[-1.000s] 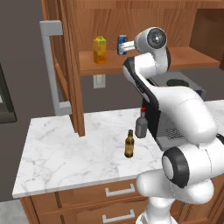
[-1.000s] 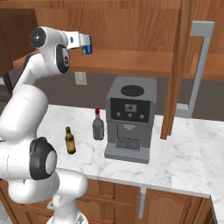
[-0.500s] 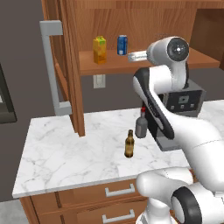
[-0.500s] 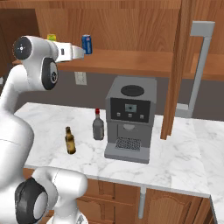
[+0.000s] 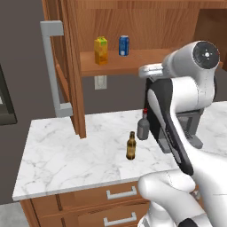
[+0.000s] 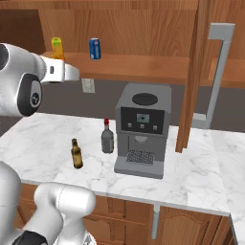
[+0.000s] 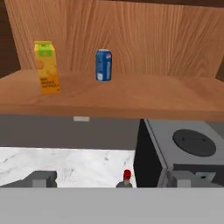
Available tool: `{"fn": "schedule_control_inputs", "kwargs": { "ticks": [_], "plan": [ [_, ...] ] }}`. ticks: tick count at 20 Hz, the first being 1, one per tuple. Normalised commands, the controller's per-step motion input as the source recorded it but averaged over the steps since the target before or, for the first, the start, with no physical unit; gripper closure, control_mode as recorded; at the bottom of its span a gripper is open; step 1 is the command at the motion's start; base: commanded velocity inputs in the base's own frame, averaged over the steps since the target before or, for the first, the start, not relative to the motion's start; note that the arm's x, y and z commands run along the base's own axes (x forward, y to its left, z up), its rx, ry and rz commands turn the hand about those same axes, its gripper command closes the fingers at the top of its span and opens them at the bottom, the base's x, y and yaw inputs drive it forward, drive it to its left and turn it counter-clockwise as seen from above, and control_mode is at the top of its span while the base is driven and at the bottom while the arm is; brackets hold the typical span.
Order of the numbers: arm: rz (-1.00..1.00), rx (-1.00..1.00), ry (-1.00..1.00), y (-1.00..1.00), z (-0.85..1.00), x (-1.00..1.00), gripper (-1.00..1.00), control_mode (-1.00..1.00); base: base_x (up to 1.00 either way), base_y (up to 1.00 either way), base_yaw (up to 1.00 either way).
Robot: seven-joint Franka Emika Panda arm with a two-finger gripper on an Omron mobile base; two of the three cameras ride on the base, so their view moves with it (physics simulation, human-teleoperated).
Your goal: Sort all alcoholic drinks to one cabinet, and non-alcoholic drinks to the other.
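Soda can (image 5: 124, 45) stands upright on the cabinet shelf (image 5: 133, 62) in the upper middle of the left base view, near the juice carton (image 5: 101, 50) to its left, both non-alcoholic drinks now shelved. The gripper (image 7: 112, 180) has pulled back from the can, fingers spread wide and empty. Lower down, the beer bottle (image 5: 131, 145) and grey bottle (image 5: 143, 126) wait on the marble counter (image 5: 66, 155) beside the coffee machine (image 6: 142, 128), probably next
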Motion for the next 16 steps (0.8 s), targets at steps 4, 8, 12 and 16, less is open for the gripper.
{"fn": "schedule_control_inputs", "kwargs": {
  "ticks": [4,8,12,16],
  "plan": [
    [-0.04,0.00,0.09,0.18,-0.53,-0.65,-1.00,-1.00,0.00,0.00,0.00],
    [-0.09,0.00,0.05,0.24,-0.55,-0.34,-1.00,-1.00,0.00,0.00,0.00],
    [-0.13,0.00,0.06,0.18,-0.43,-0.01,-1.00,-1.00,0.00,0.00,0.00],
    [-0.14,0.00,0.09,0.19,-0.36,0.11,-1.00,-1.00,0.00,0.00,0.00]
  ]
}}
